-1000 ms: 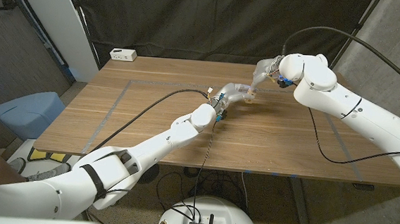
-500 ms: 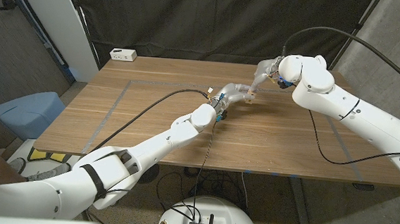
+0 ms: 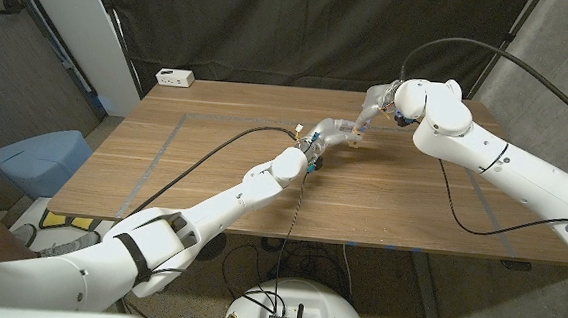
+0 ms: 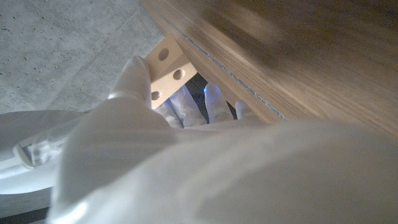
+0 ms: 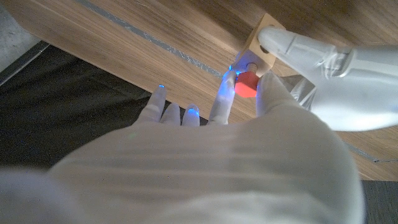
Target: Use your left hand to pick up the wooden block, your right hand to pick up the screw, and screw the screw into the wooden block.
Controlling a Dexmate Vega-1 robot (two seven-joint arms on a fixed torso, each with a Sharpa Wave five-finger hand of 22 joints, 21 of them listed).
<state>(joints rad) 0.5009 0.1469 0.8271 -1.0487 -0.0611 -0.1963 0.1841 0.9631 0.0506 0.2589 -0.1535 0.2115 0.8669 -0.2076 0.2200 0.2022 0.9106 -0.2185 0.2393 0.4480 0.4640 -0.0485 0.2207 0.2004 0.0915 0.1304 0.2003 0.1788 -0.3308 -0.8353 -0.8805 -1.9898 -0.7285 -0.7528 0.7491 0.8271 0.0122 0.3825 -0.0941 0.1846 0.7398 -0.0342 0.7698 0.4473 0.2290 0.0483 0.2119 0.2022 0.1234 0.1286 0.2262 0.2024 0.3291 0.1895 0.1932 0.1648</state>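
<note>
left hand (image 4: pixel 186 168) grips the wooden block (image 4: pixel 166 71); right hand (image 5: pixel 249 155) pinches the red-headed screw (image 5: pixel 246 84) against it.

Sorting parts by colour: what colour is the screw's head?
Red; the screw shows best in the right wrist view, at the wooden block.

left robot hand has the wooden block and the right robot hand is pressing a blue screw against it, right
Not quite: the screw is red, as the right wrist view shows. The rest holds: the left robot hand holds the wooden block, and the right robot hand presses the screw against it.
</note>
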